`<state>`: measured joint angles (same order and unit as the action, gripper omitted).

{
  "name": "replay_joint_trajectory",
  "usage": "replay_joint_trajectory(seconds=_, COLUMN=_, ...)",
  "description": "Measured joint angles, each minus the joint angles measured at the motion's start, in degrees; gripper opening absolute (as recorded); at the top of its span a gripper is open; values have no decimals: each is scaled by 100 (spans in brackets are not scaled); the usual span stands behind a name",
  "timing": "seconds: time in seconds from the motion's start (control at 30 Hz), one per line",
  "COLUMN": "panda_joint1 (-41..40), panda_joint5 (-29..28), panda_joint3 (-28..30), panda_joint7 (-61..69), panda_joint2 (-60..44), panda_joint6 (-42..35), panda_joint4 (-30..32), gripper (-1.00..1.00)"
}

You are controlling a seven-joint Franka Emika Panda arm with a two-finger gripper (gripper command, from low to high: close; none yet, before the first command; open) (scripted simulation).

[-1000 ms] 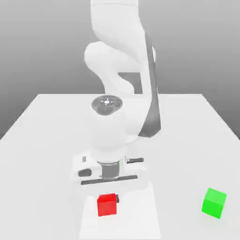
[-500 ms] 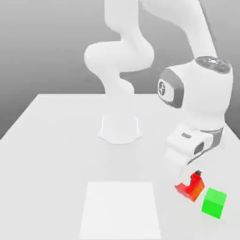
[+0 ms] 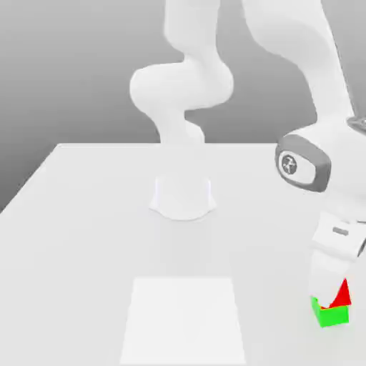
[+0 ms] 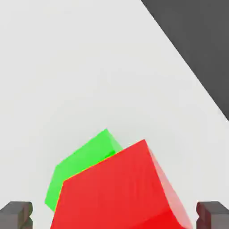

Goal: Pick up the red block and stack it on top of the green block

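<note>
Risks toppling the red block (image 3: pixel 344 295) off the green block (image 3: pixel 334 317), at the exterior view's four o'clock, through skewed seating (even with released jaws).

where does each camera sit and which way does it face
Exterior view: off the arm, facing the robot base across the table from above table height; the arm and hand show.
Hand view: on the hand, looking at the blocks and table beyond; both jaws show, apart, either side of the red block.
Shared: red block, green block, table.
</note>
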<state>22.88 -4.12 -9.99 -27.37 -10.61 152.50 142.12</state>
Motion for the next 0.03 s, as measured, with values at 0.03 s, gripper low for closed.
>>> replay_joint_trajectory(seconds=0.03, panda_joint1=-7, panda_joint5=91, panda_joint3=-23, panda_joint7=66, panda_joint2=201, panda_joint6=-185, panda_joint4=11, gripper=100)
